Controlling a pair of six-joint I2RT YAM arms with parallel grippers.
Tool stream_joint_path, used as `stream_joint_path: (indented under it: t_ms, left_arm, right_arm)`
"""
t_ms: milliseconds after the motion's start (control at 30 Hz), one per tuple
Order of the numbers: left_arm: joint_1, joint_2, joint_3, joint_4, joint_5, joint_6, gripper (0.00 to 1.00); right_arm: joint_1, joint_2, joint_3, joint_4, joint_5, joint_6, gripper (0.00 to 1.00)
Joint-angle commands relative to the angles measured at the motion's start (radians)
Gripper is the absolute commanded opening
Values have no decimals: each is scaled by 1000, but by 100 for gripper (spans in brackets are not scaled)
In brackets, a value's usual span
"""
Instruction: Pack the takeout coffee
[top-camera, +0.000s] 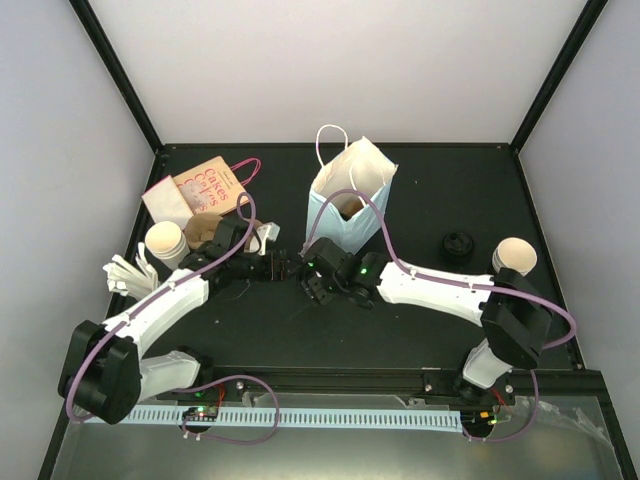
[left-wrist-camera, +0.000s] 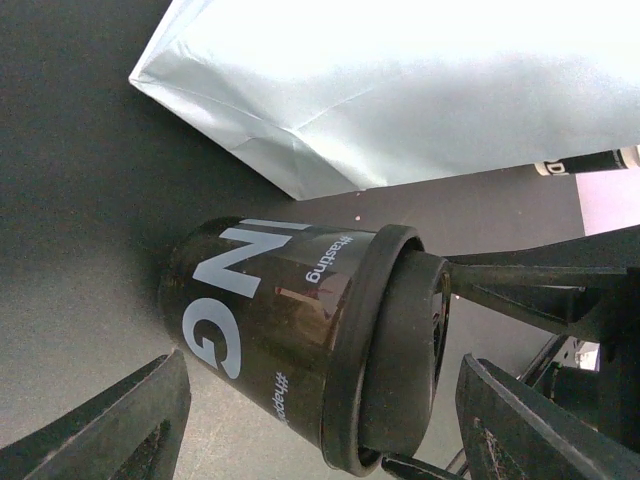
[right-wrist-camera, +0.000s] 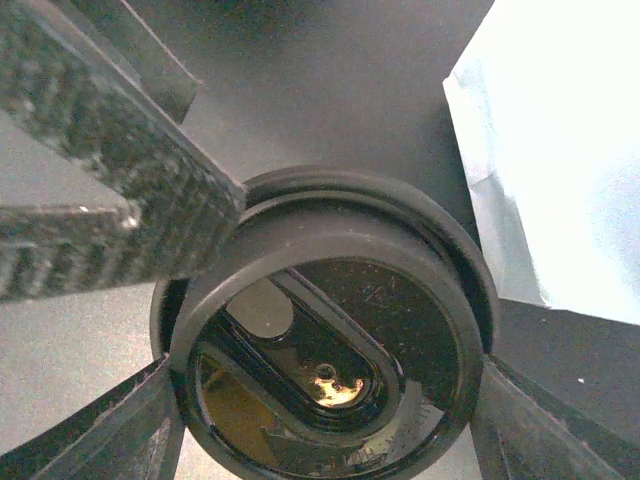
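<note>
Lying tipped on its side at the middle of the bench, just on the near side of the pale blue paper bag (top-camera: 350, 205), between the two arms: one black coffee cup (left-wrist-camera: 280, 330), glossy, printed in large white letters, lid (right-wrist-camera: 330, 330) toward the right arm. Cannot tell resting from lifted. Straddling it end to end, the left jaws, spread wide, one finger (right-wrist-camera: 120, 180) against the lid's rim; cannot tell of a real pinch there. Flanking the lid rim from both sides, the right jaws, seemingly clamped on it. Judging by looks: light if empty, heavier and sloshing if full; thin-walled enough to dent under a hard squeeze; slick along the glossy side; press-fit lid liable to pop under a pull. Better taken around the body just below the lid rim than by the lid alone, then turned upright and lowered through the bag's open mouth. Counting from above: one black cup; two pale cups, the left cup (top-camera: 165, 243) and the right cup (top-camera: 515, 255); one loose black lid (top-camera: 457, 245) on the right; one blue bag, something brown inside; one flat printed bag (top-camera: 195, 188) far left; one brown cardboard piece (top-camera: 205, 228) beside it; a bundle of white sticks (top-camera: 130, 272), too small to count.
</note>
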Motion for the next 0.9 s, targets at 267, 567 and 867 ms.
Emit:
stream_joint_path:
  t_ms: [267, 567, 867]
  left_arm:
    - [24, 41, -25, 93, 69, -17, 74]
    - [112, 41, -65, 199, 106, -61, 76]
    - [167, 159, -95, 320, 124, -124, 68]
  right_arm:
    - [5, 70, 50, -96, -14, -14, 75]
    - [5, 63, 88, -121, 4, -25, 75]
    - [5, 88, 125, -148, 13, -43, 75]
